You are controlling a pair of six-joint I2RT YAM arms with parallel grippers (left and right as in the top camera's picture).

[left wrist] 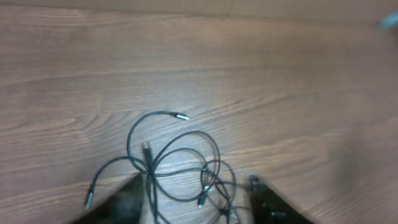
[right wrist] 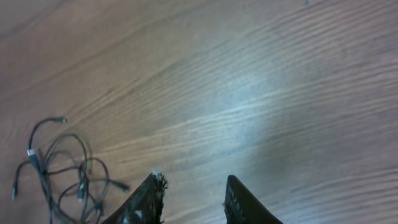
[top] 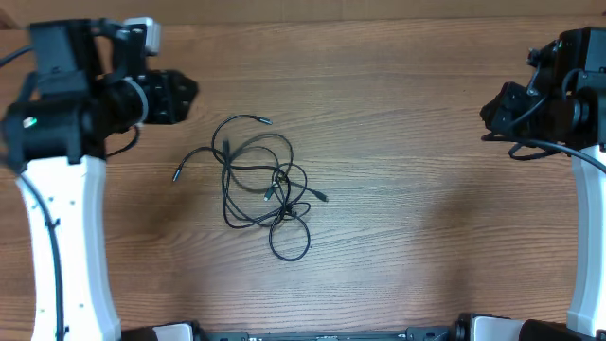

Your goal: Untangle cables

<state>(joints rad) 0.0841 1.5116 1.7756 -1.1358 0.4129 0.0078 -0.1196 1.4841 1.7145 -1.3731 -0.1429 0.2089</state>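
The cables [top: 276, 182] lie as one loose tangle of thin black cords on the wooden table, left of centre, with small plug ends sticking out to the left, top and right. My left gripper [top: 185, 93] hovers up and to the left of the tangle, apart from it. In the left wrist view its jaws [left wrist: 196, 179] are spread, with nothing held and the cables [left wrist: 149, 163] on the table beneath. My right gripper [top: 488, 109] is far off at the right edge. Its jaws [right wrist: 193, 177] stand open and empty, with the cables [right wrist: 43, 168] well to the left.
The wooden table [top: 426, 189] runs bare between the tangle and the right arm. White arm links stand at the left [top: 66, 246] and right [top: 587, 246] edges. Dark base parts line the front edge [top: 322, 333].
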